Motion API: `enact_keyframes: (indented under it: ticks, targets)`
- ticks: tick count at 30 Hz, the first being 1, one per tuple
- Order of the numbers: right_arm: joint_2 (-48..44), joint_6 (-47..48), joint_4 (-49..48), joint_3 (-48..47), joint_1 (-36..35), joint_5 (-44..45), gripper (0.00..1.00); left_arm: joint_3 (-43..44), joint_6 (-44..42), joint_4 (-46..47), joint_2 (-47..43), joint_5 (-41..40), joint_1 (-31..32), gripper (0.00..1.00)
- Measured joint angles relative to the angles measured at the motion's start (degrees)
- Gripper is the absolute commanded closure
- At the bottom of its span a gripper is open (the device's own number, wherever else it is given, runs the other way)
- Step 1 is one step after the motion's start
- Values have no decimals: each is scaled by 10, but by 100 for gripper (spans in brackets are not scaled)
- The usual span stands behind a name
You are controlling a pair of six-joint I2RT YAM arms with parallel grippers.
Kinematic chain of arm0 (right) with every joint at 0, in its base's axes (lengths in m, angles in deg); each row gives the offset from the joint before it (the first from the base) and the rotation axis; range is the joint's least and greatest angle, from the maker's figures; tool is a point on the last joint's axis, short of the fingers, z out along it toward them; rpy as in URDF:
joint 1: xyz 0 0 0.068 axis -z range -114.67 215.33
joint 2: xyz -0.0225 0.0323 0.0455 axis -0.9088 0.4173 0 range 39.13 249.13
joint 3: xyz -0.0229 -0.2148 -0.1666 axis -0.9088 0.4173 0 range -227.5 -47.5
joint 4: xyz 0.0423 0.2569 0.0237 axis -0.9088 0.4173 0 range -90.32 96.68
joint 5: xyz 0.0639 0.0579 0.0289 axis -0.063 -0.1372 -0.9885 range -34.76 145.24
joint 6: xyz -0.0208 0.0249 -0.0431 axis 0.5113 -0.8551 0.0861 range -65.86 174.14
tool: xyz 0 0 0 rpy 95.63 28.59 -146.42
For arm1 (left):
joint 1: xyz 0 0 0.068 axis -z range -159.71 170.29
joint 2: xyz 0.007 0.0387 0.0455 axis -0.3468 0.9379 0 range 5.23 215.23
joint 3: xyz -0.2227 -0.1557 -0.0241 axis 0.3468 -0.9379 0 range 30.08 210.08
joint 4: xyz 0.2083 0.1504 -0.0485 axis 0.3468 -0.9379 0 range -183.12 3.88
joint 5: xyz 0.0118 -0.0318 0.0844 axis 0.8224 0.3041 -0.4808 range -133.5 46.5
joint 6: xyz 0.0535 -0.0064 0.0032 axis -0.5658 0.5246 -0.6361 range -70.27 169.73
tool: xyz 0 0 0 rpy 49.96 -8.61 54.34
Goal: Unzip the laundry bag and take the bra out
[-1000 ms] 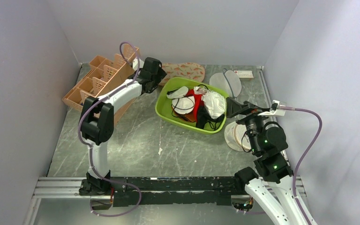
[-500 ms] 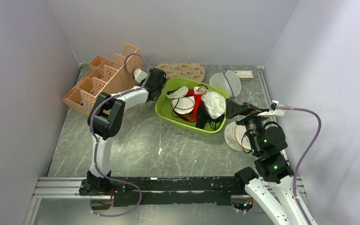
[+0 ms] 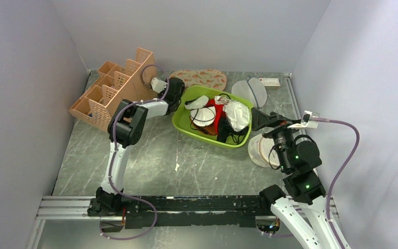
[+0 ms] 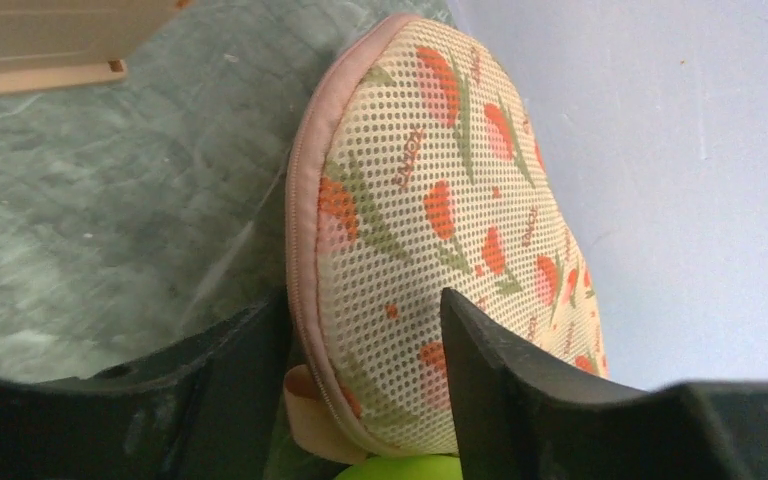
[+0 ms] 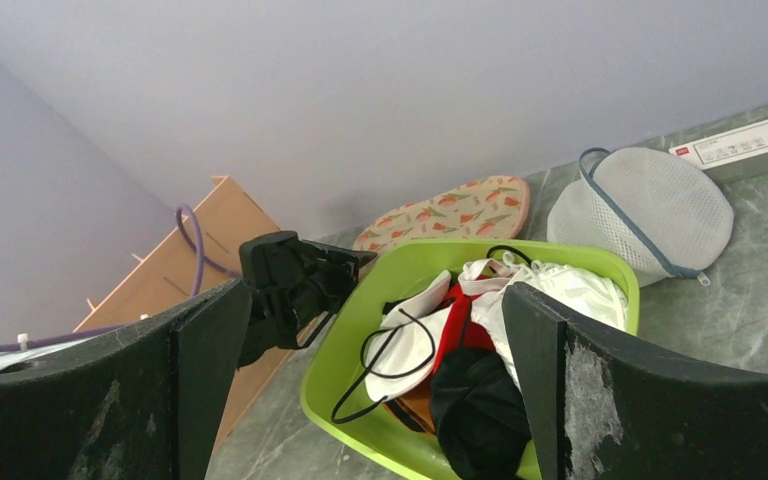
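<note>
The laundry bag [image 3: 202,79] lies flat at the back of the table, beige with red-and-green print and pink trim. In the left wrist view the laundry bag [image 4: 430,230] is zipped, so its contents are hidden. My left gripper [image 3: 178,93] is low at its left end. It is open [image 4: 360,380], with the bag's end and a pink tab [image 4: 305,425] between the fingers. A black garment [image 3: 227,130] with thin straps lies in the green bin; I cannot tell whether it is the bra. My right gripper [image 3: 261,120] is open and empty right of the bin, and in its own view the right gripper [image 5: 380,390] faces the bin.
The green bin [image 3: 181,111] of garments stands just in front of the bag. An orange rack [image 3: 109,93] stands at the left. A round white mesh pouch [image 3: 250,92], a small white box [image 3: 269,82] and a round beige mesh disc [image 3: 261,150] lie at the right.
My left arm has swung right and down, bringing its gripper from beside the rack to the bag's left end. The right arm has barely moved.
</note>
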Motion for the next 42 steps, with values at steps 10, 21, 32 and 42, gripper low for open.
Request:
enact_keyframes:
  ticks: [10, 21, 32, 42]
  targets:
    - [7, -7, 0, -1, 0, -12, 0, -17, -14, 122, -4, 80, -25, 89]
    - [23, -9, -10, 7, 0, -13, 0, -82, -70, 147, -226, 165, -35, 93]
    - [50, -15, -16, 38, 0, -27, 0, -171, -141, 98, -495, 254, -48, 93]
    - [114, 5, -41, 62, 0, -146, 0, -292, -263, -203, -712, 312, -48, 93]
